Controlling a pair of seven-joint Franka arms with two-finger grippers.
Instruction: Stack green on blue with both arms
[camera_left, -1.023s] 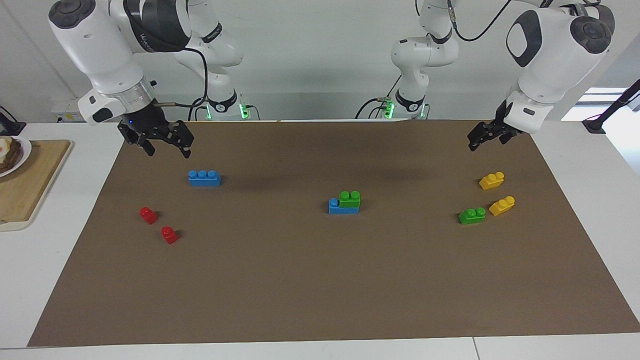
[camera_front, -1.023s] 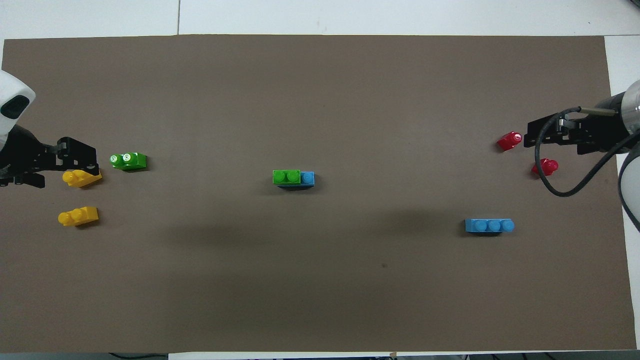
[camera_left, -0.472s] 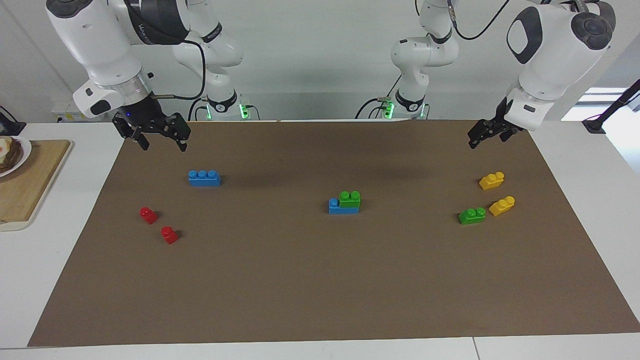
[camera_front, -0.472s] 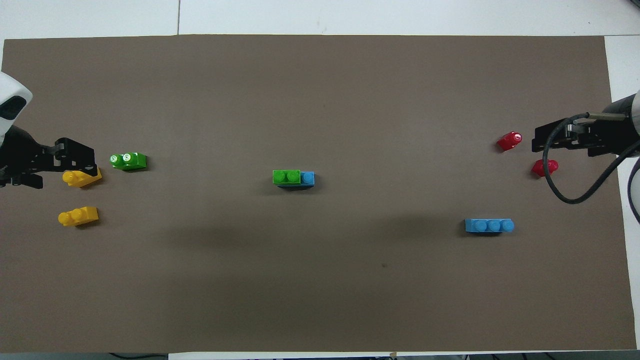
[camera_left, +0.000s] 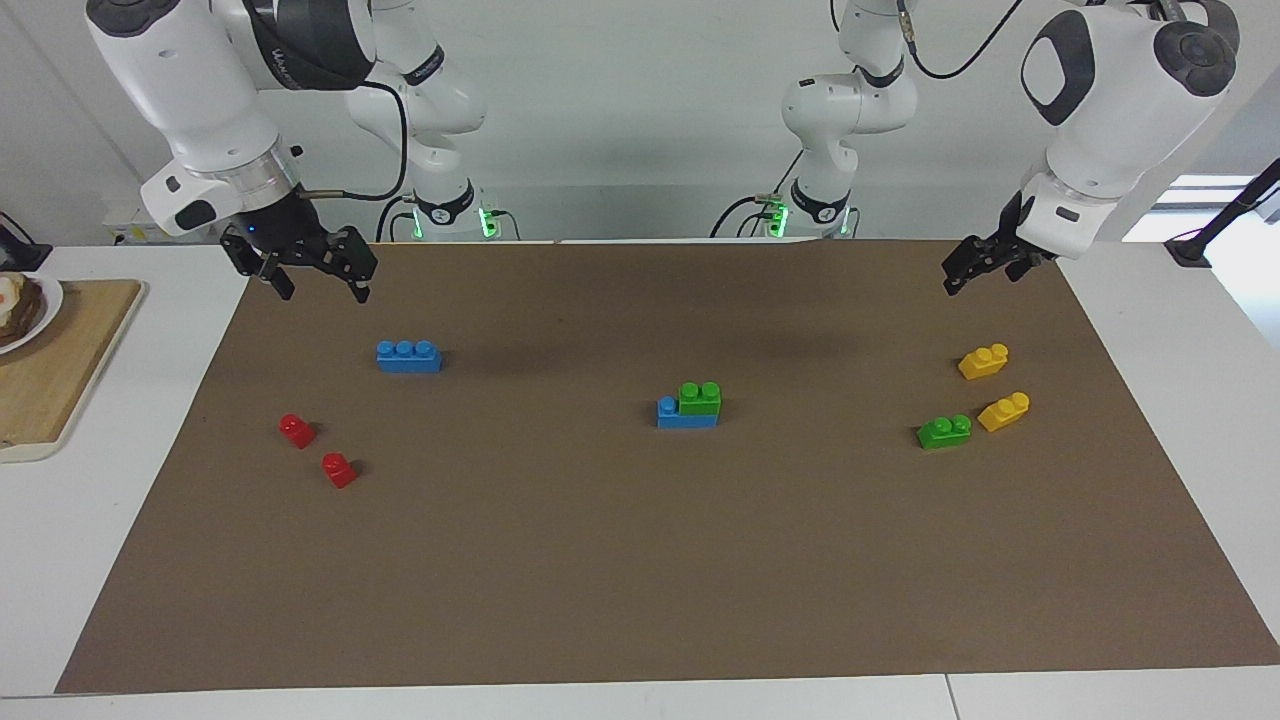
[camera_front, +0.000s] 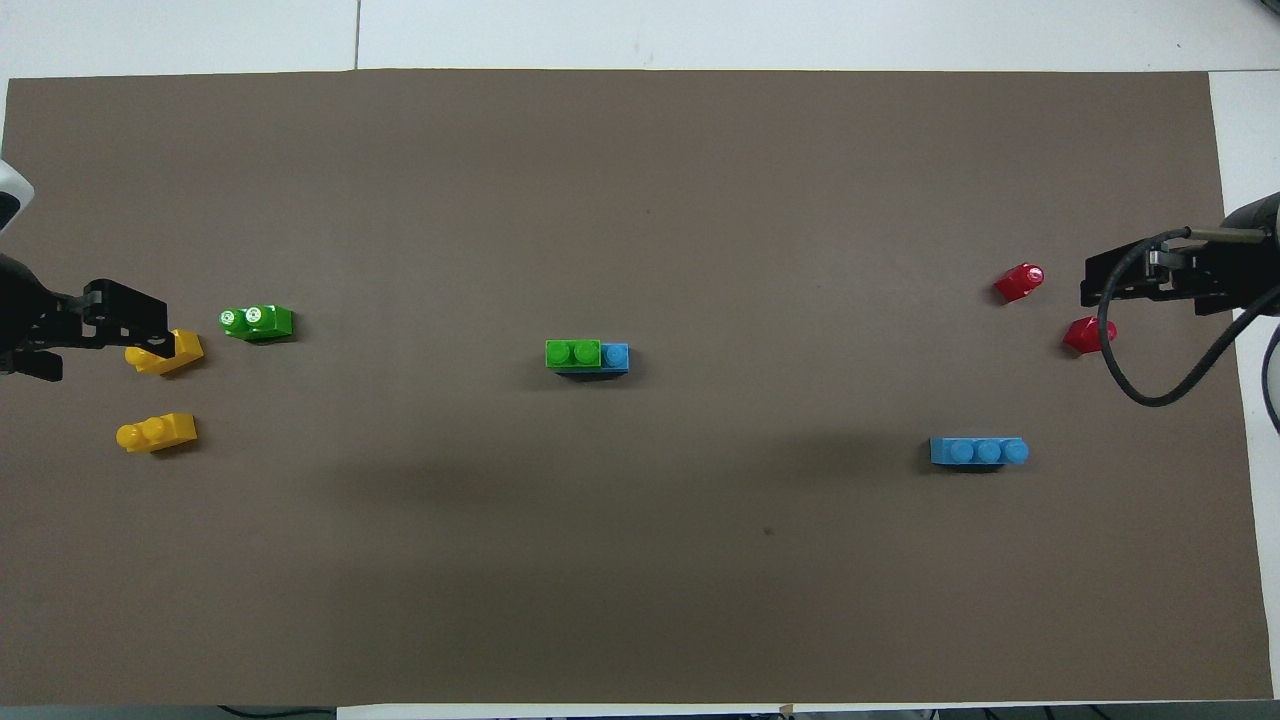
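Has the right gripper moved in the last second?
Yes. The right gripper has risen and drawn back toward the mat's edge, away from the lone blue brick, empty and open.

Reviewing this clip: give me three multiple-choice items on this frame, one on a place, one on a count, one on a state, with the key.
1. Where does the stacked green brick sit?
A. on a blue brick mid-mat
B. beside the red bricks
C. on the wooden board

2. How many yellow bricks lie on the mat?
A. one
B. two
C. four

3. What is the right tool holding?
A. a blue brick
B. a red brick
C. nothing

Key: 1 A, it covers two studs of the blue brick at the mat's middle. 2 B, a nearer yellow brick and a farther yellow brick lie at the left arm's end. 3 C, it hangs open above the mat.
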